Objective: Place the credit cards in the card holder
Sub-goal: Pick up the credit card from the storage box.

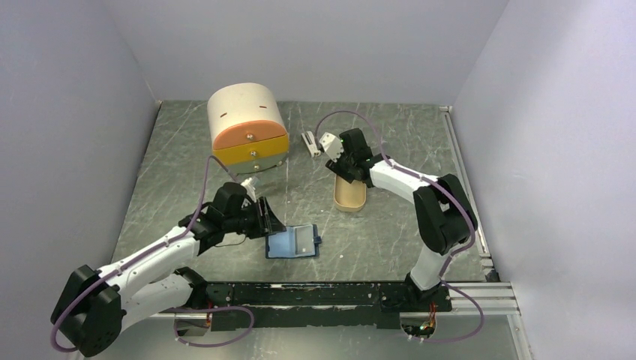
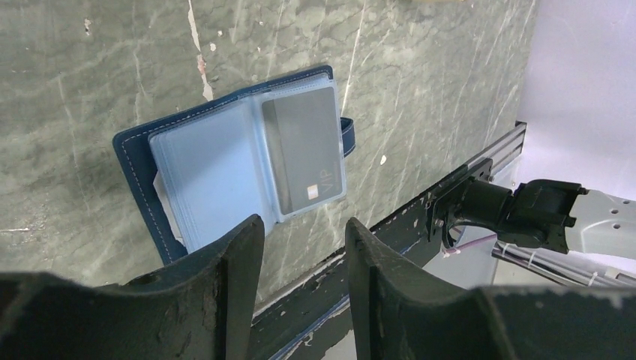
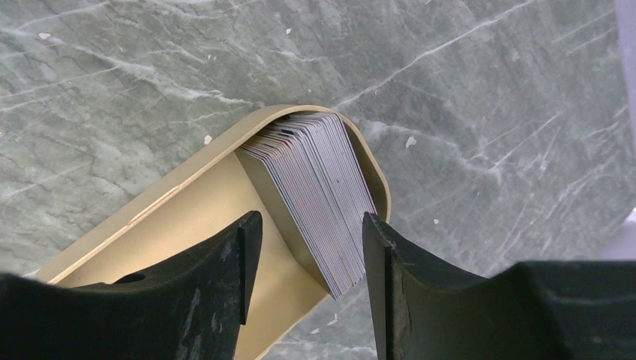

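The navy card holder lies open on the table, its light blue sleeves up. In the left wrist view the card holder holds a grey card in its right sleeve. My left gripper hovers at its left edge, open, with nothing between its fingers. The credit cards stand as a leaning stack in one end of the tan tin. My right gripper is open just above them, its jaws on either side of the stack's near corner. From above, the right gripper covers the far end of the tin.
A rounded drawer unit with orange and yellow fronts stands at the back left. A small white object lies beside it. A black rail runs along the near table edge. Grey walls close in three sides.
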